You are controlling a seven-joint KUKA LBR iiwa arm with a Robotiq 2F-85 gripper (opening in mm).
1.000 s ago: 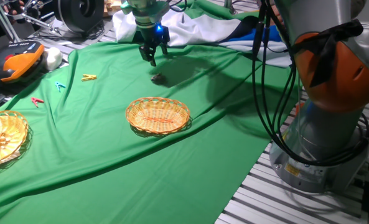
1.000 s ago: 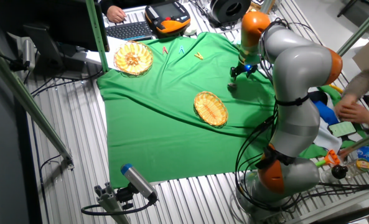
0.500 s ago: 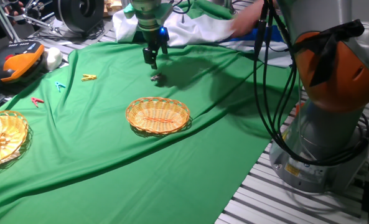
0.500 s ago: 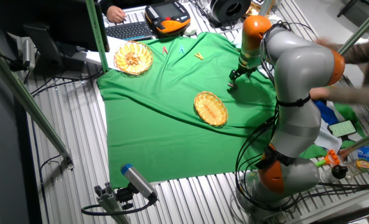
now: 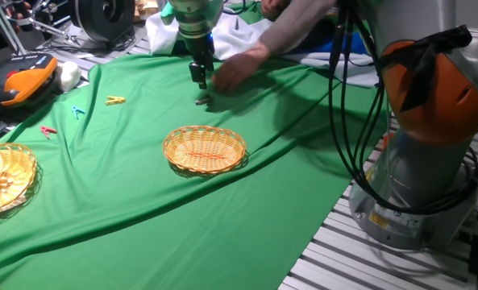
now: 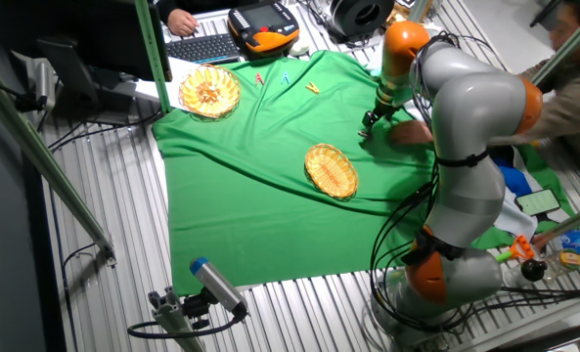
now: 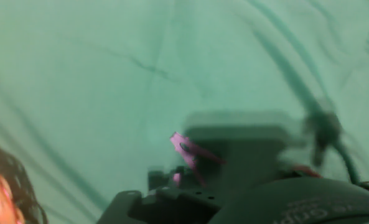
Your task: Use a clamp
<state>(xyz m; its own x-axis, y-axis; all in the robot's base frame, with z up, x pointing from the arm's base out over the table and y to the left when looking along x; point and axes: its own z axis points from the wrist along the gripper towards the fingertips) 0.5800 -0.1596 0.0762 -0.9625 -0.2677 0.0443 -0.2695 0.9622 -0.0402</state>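
The clamp (image 5: 201, 101) is a tiny pink-purple clip lying on the green cloth (image 5: 142, 209), beyond the small wicker basket (image 5: 205, 149). My gripper (image 5: 198, 79) hangs fingers-down just above the clamp, open and empty, with its fingers turned side-on to this view. In the other fixed view the gripper (image 6: 369, 119) is right over the clamp (image 6: 364, 134). A person's hand (image 5: 232, 69) reaches in next to the gripper. The hand view is blurred: green cloth (image 7: 109, 74) and a dark gripper part.
Yellow (image 5: 115, 100), blue (image 5: 78, 111) and red (image 5: 48, 130) clothespins lie at the cloth's left. A second wicker basket (image 5: 1, 179) sits at the far left edge. The person's arm (image 6: 554, 108) crosses in from the right. The robot base (image 5: 420, 161) stands at the right.
The gripper has turned about its axis. A person's hand has come in from the right to beside the gripper.
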